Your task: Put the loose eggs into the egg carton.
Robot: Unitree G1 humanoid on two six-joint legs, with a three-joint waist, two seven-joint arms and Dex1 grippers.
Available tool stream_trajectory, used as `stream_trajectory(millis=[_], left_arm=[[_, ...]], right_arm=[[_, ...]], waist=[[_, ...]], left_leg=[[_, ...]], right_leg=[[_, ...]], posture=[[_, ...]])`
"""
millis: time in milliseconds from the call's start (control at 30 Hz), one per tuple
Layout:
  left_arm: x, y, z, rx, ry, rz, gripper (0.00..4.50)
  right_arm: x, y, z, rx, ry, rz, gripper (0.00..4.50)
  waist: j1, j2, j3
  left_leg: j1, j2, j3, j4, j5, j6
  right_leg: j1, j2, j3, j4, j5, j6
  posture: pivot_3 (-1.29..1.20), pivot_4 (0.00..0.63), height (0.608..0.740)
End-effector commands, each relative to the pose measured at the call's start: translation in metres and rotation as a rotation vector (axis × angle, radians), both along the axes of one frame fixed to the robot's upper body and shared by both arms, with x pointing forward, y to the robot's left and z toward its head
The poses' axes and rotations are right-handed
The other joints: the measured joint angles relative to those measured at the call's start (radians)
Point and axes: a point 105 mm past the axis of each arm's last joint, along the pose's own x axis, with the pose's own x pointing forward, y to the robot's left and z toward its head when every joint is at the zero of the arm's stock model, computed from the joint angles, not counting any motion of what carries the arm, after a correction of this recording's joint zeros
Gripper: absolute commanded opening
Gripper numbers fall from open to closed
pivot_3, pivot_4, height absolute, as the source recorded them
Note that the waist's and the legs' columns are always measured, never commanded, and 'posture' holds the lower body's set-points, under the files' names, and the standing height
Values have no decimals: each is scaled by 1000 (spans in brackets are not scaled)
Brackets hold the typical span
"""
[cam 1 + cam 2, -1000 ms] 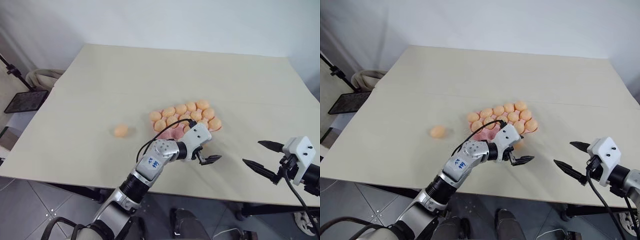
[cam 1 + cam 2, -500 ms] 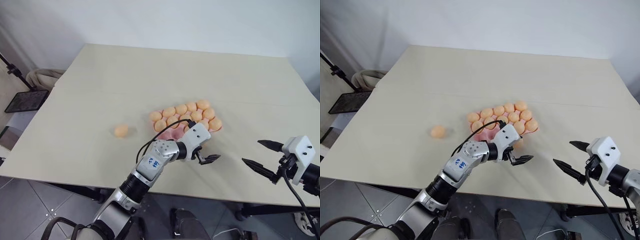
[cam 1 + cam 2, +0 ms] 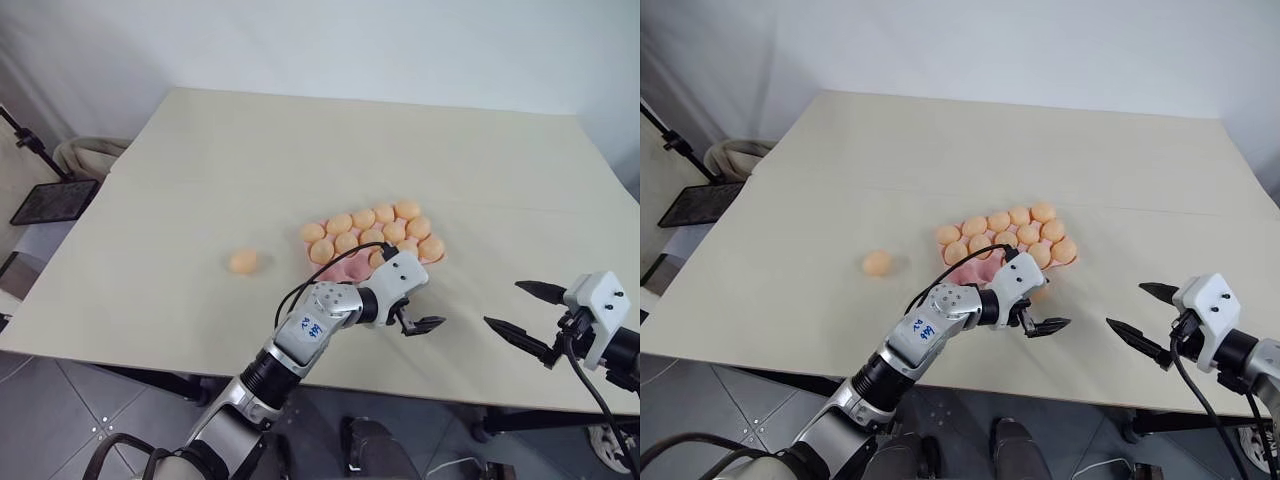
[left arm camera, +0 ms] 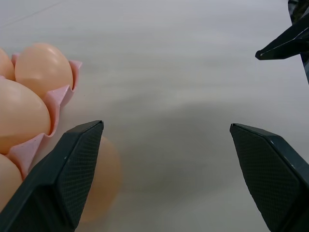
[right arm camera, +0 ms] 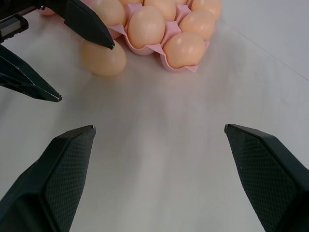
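Eggs first: one loose egg [image 5: 103, 58] sits on the table just beside the pink egg carton [image 3: 345, 268] on its near edge, another [image 3: 243, 262] well off to the left. Your left gripper [image 3: 416, 316] has barely budged over the last second, fingers spread wide, nothing held, so no progress yet. Right gripper [image 3: 518, 310] hangs spread and empty too. Pale tabletop [image 3: 250, 160], white wall behind.

A bare test room or lab: plain white wall [image 3: 400, 40], grey tiled floor [image 3: 60, 400], one large pale surface [image 3: 300, 150], a black stand [image 3: 30, 150].
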Motion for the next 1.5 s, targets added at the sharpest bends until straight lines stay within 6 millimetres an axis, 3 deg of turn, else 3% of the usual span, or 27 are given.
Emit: stream_trajectory(millis=[33,333,667,1000,1500], left_arm=[[-4,3,6,-12,-18,14,4473],[-7,19,34,-92,-59,94,4473],[3,38,18,-64,83,271,4473],[3,32,6,-16,135,234,4473],[24,12,-1,7,87,199,4473]], right_arm=[[0,1,11,-2,-43,10,4500],[-2,0,10,-5,-37,8,4500],[2,1,8,-1,-35,18,4500],[2,3,7,3,-39,21,4500],[-2,6,5,8,-40,16,4500]], waist=[[-1,0,0],[0,0,0],[0,0,0],[0,0,0],[1,0,0]], left_leg=[[0,0,0,0,0,0],[0,0,0,-1,0,0],[0,0,0,0,0,0],[0,0,0,0,0,0],[-1,0,-1,0,0,0]], right_leg=[[0,0,0,0,0,0],[0,0,0,0,0,1],[0,0,0,0,0,0],[0,0,0,0,0,0],[-1,0,0,-1,0,0]], posture=[[0,150,740],[0,150,740],[0,150,740],[0,150,740],[0,150,740]])
